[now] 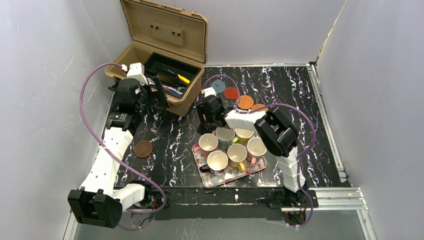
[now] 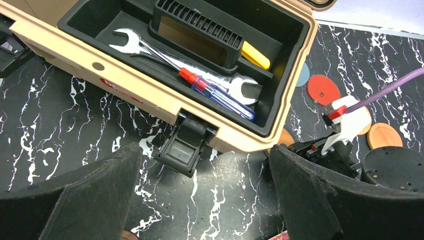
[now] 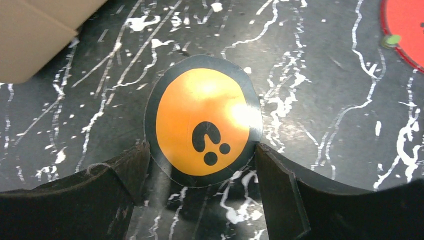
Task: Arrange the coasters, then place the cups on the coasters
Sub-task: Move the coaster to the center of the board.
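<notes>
Right gripper (image 3: 201, 152): jaws closed to the coaster's width, low over the black marbled table (image 3: 325, 75), gripping the yellow-orange coaster by its rim. The yellow-orange coaster (image 3: 202, 117) lies flat between the two fingers (image 3: 100, 200), with its dark rim level with both tips. It carries a black paw-like mark. Both pads touch the rim.

Around it: a corner of the tan toolbox (image 3: 35, 35) sits up and to the left of this coaster. The edge of the red coaster (image 3: 407, 25) shows at the top right, well apart.

Left gripper (image 2: 205, 157): jaws fully apart and empty, hovering at the toolbox's front wall, over its black latch (image 2: 186, 145). The box lid stands open. Inside lie a wrench (image 2: 150, 50) and a screwdriver (image 2: 220, 95) with a red and blue handle.

Top view, rest of the task items:
- The blue-grey coaster (image 1: 218, 86), the red one and two orange coasters (image 1: 245, 102) lie in a diagonal row on the table, just right of the toolbox and beyond the right gripper.
- The dark brown coaster (image 1: 143, 149) lies alone on the left side, beside the left arm.
- Six cups (image 1: 237, 154) stand upright, bunched together on the floral tray (image 1: 235, 176) at the near middle of the table, apart from every coaster.
</notes>
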